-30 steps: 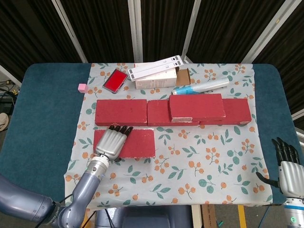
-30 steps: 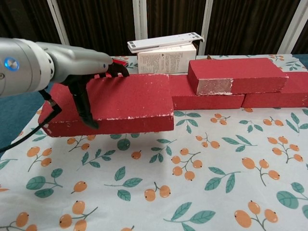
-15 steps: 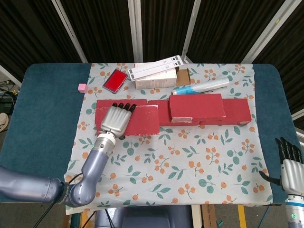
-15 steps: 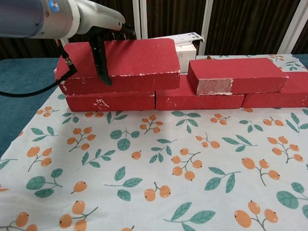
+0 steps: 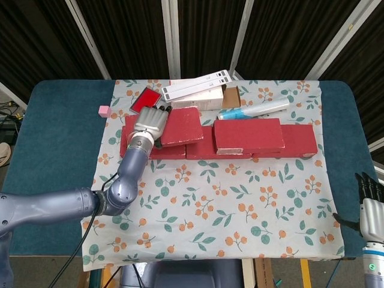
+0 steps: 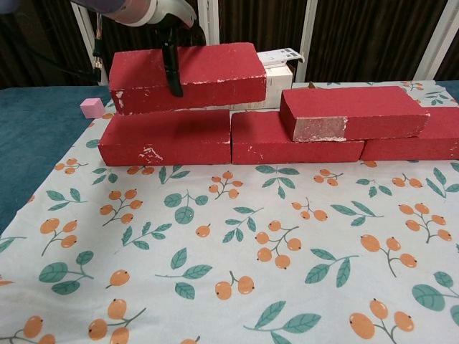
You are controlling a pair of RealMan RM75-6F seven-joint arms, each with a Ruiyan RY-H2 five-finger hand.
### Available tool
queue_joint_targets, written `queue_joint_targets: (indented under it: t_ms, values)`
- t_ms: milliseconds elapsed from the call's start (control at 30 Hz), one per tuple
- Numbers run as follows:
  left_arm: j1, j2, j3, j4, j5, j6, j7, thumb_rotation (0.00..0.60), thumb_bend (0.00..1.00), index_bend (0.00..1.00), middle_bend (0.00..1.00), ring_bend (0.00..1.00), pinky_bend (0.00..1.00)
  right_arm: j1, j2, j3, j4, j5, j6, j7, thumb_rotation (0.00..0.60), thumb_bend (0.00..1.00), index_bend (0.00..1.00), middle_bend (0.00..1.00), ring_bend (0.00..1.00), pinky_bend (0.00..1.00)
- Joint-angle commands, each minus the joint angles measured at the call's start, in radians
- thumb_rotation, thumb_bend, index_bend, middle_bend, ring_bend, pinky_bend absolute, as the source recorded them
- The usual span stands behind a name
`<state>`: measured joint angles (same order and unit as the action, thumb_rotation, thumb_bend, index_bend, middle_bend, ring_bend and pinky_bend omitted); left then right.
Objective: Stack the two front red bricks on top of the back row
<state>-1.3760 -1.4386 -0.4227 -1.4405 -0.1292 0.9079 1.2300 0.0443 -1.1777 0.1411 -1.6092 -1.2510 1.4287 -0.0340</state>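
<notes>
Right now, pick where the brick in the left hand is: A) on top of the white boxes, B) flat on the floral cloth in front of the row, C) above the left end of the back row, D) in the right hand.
C: the left hand holds the red brick above the left end of the back row.

Red brick point(image 6: 190, 75) held level just above the back row's point(image 6: 287, 136) left end, second red brick point(image 6: 351, 111) lying atop the row's right half

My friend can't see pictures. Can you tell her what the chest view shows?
The left hand holds a red brick just above the left end of the back row. Another brick already lies on the row to the right, on a flowery cloth.
</notes>
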Motion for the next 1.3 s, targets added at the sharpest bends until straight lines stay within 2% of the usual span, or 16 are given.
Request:
queue_joint_targets:
  t_ms: [33,233,400,533,600,767,1000,1200,1300]
  values:
    - [-0.032,-0.02,0.03,0.074,0.007,-0.079,0.012,0.6,0.02,0.34,0.37,0.26,0.18,0.0,-0.002,0.003,0.002,0.009,-0.003,-0.006,0.6,0.15,0.0,0.0,0.0,0.0]
    - [-0.059,-0.052,0.074,0.175,0.076,-0.198,-0.022,0.6,0.02,0.34,0.37,0.26,0.18,0.002,-0.009,0.012,0.006,0.033,-0.004,-0.028,0.6,0.15,0.0,0.0,0.0,0.0]
    - [-0.069,-0.075,0.095,0.218,0.125,-0.288,-0.068,0.6,0.02,0.34,0.37,0.26,0.18,0.003,-0.013,0.016,0.009,0.047,-0.007,-0.041,0.6,0.15,0.0,0.0,0.0,0.0]
    - [-0.072,-0.088,0.113,0.258,0.126,-0.345,-0.135,0.6,0.02,0.34,0.37,0.26,0.18,0.004,-0.015,0.019,0.013,0.059,-0.01,-0.052,0.6,0.15,0.0,0.0,0.0,0.0]
    - [-0.083,-0.098,0.139,0.282,0.117,-0.361,-0.157,0.6,0.02,0.34,0.37,0.26,0.18,0.005,-0.016,0.019,0.014,0.061,-0.014,-0.055,0.6,0.15,0.0,0.0,0.0,0.0]
    - [-0.116,-0.106,0.199,0.294,0.064,-0.366,-0.184,0.6,0.02,0.34,0.37,0.26,0.18,0.004,-0.015,0.02,0.014,0.061,-0.012,-0.054,0.6,0.15,0.0,0.0,0.0,0.0]
    - [-0.176,-0.068,0.272,0.253,-0.051,-0.327,-0.186,0.6,0.02,0.34,0.37,0.26,0.18,0.001,-0.012,0.017,0.009,0.05,-0.008,-0.047,0.6,0.15,0.0,0.0,0.0,0.0]
    - [-0.216,-0.044,0.311,0.23,-0.105,-0.302,-0.178,0.6,0.02,0.35,0.37,0.26,0.18,0.003,-0.013,0.017,0.01,0.048,-0.014,-0.043,0.6,0.15,0.0,0.0,0.0,0.0]
    - [-0.225,-0.039,0.313,0.232,-0.114,-0.297,-0.189,0.6,0.02,0.36,0.37,0.26,0.18,0.004,-0.014,0.019,0.013,0.054,-0.019,-0.04,0.6,0.15,0.0,0.0,0.0,0.0]
